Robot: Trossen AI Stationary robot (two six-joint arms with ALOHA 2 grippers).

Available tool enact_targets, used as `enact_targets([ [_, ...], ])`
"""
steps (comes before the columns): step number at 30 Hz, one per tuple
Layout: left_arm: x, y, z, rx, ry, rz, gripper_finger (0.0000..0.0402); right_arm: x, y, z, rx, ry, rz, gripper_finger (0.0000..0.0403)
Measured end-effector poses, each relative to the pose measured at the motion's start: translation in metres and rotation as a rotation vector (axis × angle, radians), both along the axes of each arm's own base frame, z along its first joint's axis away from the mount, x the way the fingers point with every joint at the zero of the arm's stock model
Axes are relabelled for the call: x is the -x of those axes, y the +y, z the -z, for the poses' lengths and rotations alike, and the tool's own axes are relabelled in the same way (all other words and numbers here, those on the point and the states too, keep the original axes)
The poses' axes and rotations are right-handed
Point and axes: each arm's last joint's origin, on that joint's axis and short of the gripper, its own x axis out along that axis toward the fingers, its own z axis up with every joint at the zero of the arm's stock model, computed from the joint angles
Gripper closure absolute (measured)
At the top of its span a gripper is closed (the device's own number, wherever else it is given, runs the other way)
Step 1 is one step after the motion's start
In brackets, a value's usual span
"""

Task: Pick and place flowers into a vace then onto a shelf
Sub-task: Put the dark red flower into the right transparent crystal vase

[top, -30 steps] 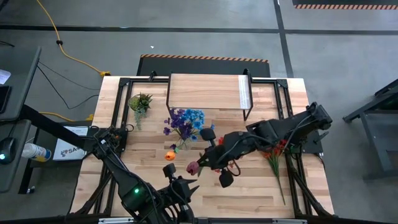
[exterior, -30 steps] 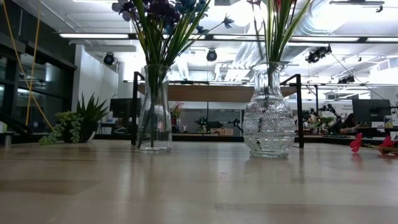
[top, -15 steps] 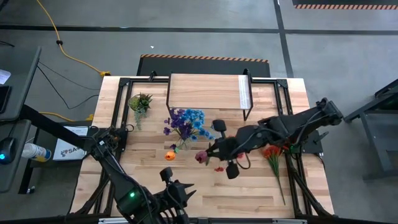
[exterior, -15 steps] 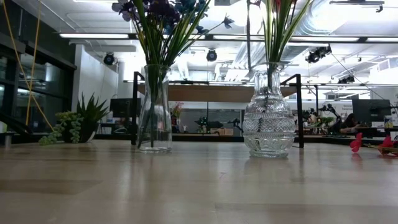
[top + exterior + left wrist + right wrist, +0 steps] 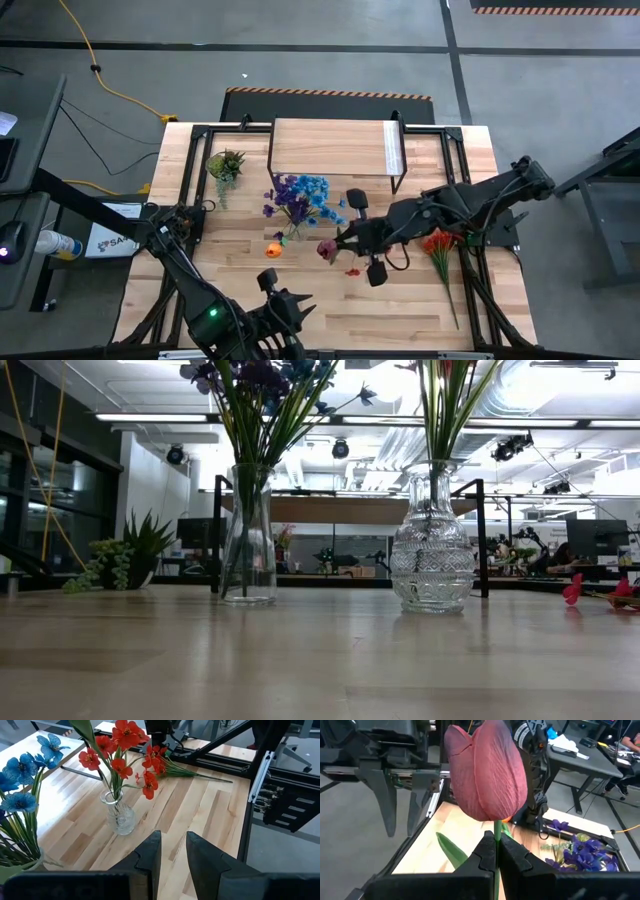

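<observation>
My right gripper (image 5: pixel 343 243) hovers over the middle of the table, shut on a dark maroon tulip (image 5: pixel 487 770). Just below it stands a cut-glass vase (image 5: pixel 120 820) of red flowers (image 5: pixel 120 750). A plain glass vase (image 5: pixel 248 535) of blue and purple flowers (image 5: pixel 298 195) stands to its left. An orange flower (image 5: pixel 273 250) leans out of the plain glass vase, and a bunch of red flowers (image 5: pixel 440 245) lies at the right. The shelf (image 5: pixel 330 148) stands at the far edge. My left gripper (image 5: pixel 296 302) waits at the near edge, open a little, with nothing between its fingers. My right gripper pinches the tulip's green stem (image 5: pixel 497 827) between its two fingers, just under the bloom. The fingers come nearly level from the table's right side and lie across the stem. The bloom stands in front of the fingertips, lifted clear of the table; the gripper hides the lower stem.
A small green spiky plant (image 5: pixel 225 163) sits at the far left, beside the shelf. Black frame rails (image 5: pixel 220 767) run along the table's edges. Bare wood (image 5: pixel 420 310) lies at the near right.
My right gripper, still shut on the tulip, has drawn back toward the table's right and far edges. The bloom went with it, away from my left gripper, and stays lifted clear of the table.
</observation>
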Motion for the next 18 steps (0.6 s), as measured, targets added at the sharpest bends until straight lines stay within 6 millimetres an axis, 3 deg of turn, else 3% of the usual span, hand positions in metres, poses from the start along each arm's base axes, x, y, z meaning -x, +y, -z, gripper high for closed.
enact_targets([
  [18,0.0000,0.0000,0.0000,0.002,0.000,0.000,0.0277,-0.0015,-0.0002,-0.0038,-0.036,-0.037,0.030,0.0403],
])
